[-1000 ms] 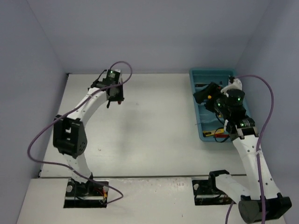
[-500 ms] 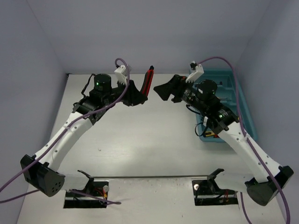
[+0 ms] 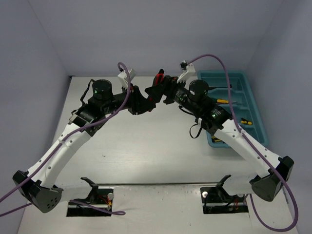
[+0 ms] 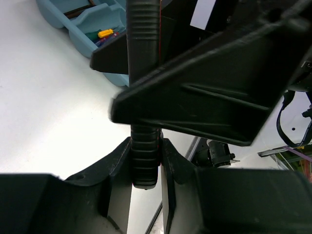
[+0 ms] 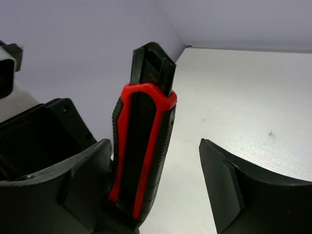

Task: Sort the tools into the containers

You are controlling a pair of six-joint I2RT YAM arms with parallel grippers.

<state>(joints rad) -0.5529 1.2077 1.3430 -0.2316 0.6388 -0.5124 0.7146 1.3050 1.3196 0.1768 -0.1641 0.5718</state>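
Handover, 12 o'clock: left gripper (image 4: pixel 145 156) clamps red knife (image 5: pixel 141 141); right gripper (image 5: pixel 156 180) wide, straddling it. Next, likely: right closes, left releases, then tray (image 3: pixel 222 74) at 2 o'clock.

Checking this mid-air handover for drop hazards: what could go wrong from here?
1. The left gripper pinches only one end of the red utility knife above the table; releasing before the right gripper, open around it, closes would probably drop it.
2. One right finger sits near the knife, the other stands well clear, so closing may tilt it.
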